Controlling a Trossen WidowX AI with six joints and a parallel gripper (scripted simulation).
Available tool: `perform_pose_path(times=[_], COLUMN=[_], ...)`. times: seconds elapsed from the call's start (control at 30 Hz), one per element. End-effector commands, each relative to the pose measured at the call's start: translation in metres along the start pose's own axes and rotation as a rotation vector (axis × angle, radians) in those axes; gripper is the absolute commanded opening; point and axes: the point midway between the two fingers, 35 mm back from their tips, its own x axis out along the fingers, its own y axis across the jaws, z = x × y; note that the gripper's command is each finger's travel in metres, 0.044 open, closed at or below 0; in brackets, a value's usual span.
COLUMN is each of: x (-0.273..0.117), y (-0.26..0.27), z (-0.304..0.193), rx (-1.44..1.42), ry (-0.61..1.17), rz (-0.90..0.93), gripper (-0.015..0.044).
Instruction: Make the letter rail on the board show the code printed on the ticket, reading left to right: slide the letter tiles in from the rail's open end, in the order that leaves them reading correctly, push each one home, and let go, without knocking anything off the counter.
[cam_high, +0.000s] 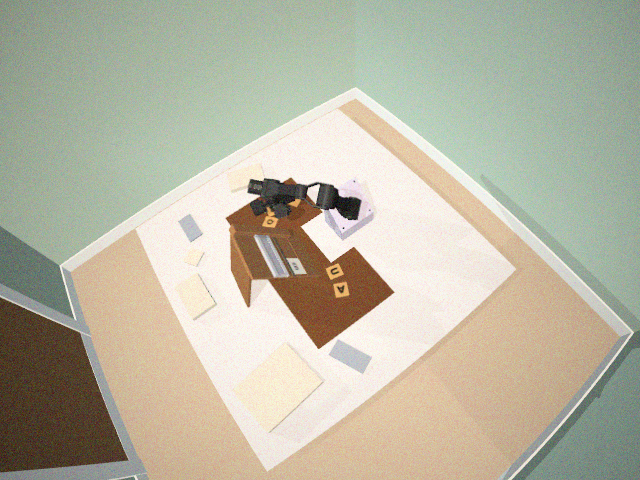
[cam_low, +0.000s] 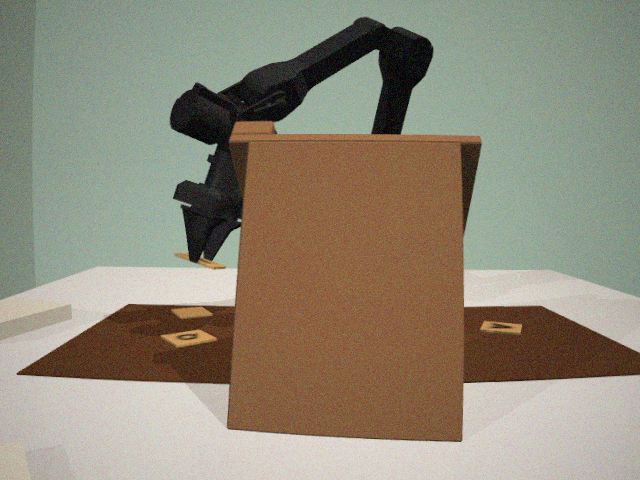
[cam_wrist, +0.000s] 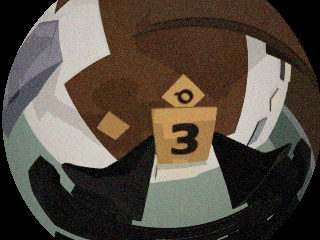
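Note:
My gripper (cam_high: 270, 208) (cam_low: 201, 259) (cam_wrist: 184, 138) is shut on the "3" tile (cam_low: 214, 265) (cam_wrist: 162, 120), held tilted above the mat, left of the board in the exterior view. Below lie a tile with a round letter, O or Q (cam_high: 269, 221) (cam_low: 188, 337) (cam_wrist: 183, 94), and a tile with no readable mark (cam_high: 295, 203) (cam_low: 191, 312) (cam_wrist: 113, 125). The "U" tile (cam_high: 334, 271) and "A" tile (cam_high: 341, 289) (cam_low: 500, 327) lie across the board. The pale rail (cam_high: 271, 255) on the sloped board (cam_low: 351, 284) shows no tile. The ticket (cam_high: 296, 266) is too small to read.
The board's tall back panel hides part of the arm in the exterior view. A brown mat (cam_high: 320, 325) (cam_low: 573, 351) lies on the white counter (cam_high: 423, 289). The lilac arm base (cam_high: 342, 227) stands behind. Cream slabs (cam_high: 279, 387) and grey-blue pieces (cam_high: 350, 356) lie around.

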Motion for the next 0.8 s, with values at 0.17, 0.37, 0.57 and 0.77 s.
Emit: perform_pose_path(times=[0.17,0.37,0.57,0.77], x=[-0.022,-0.039,-0.064,-0.09], y=[-0.021,-0.036,-0.054,-0.071], z=[0.003,0.008,0.014,0.022], rx=[0.153,0.255,0.402,0.548], ry=[0.078,0.123,0.174,0.204], rz=[-0.061,-0.117,-0.21,-0.317], gripper=[0.0,0.0,0.0,0.0])
